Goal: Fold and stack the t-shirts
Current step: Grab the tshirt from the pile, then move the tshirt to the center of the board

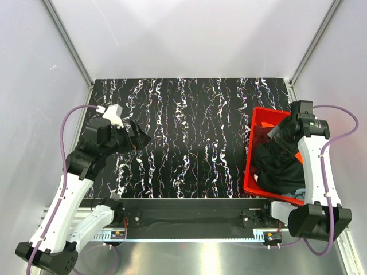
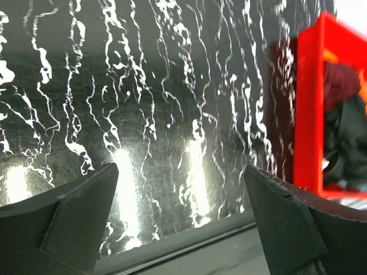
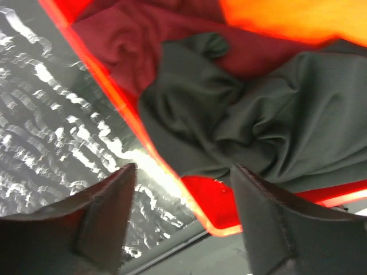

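Top external shows the left gripper (image 1: pixel 136 137) spread wide above the left edge of the black white-veined tabletop (image 1: pixel 195 143). At the right edge, a crumpled black cloth t-shirt (image 1: pixel 279 167) fills the red plastic bin (image 1: pixel 250 166), with the right gripper (image 3: pixel 183 169) wide open just above it.

Robot lab cell: white panel walls (image 1: pixel 172 34), aluminium frame posts (image 1: pixel 67 43), marbled tabletop (image 1: pixel 189 132).

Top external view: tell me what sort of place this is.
Most likely a robotics lab test cell, not a home: plain white panel walls in aluminium framing, a left arm and right arm mounted at a marbled black table, and a red bin of crumpled t-shirts.
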`<state>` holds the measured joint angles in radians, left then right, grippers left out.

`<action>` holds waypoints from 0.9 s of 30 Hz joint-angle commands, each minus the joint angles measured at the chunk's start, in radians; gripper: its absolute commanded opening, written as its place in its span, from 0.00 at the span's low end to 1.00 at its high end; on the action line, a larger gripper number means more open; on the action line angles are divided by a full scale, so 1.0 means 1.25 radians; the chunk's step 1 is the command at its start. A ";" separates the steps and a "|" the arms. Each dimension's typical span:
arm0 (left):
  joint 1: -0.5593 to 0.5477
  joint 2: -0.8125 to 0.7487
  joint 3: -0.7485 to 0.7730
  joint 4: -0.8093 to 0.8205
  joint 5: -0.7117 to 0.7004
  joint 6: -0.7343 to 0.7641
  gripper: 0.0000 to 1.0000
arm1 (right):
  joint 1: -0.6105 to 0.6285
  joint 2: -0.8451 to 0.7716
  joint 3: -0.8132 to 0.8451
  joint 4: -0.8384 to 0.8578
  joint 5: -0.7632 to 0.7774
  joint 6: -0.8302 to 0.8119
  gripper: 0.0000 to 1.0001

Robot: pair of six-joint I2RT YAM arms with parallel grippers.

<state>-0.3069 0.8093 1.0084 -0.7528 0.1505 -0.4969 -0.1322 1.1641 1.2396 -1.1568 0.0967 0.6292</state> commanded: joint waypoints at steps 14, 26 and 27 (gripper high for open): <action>-0.050 0.016 0.074 -0.039 0.035 0.081 0.89 | -0.026 0.085 -0.089 0.113 0.125 0.026 0.06; -0.045 -0.022 0.121 -0.051 0.067 -0.018 0.77 | 0.186 0.230 0.718 -0.035 -0.032 -0.043 0.00; -0.044 -0.030 0.125 -0.052 0.066 -0.023 0.76 | 0.226 0.261 0.781 -0.052 -0.060 -0.041 0.00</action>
<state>-0.3664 0.8040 1.1088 -0.8452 0.1951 -0.4797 -0.0101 1.3952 1.9865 -1.1717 0.1345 0.6044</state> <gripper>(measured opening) 0.770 0.022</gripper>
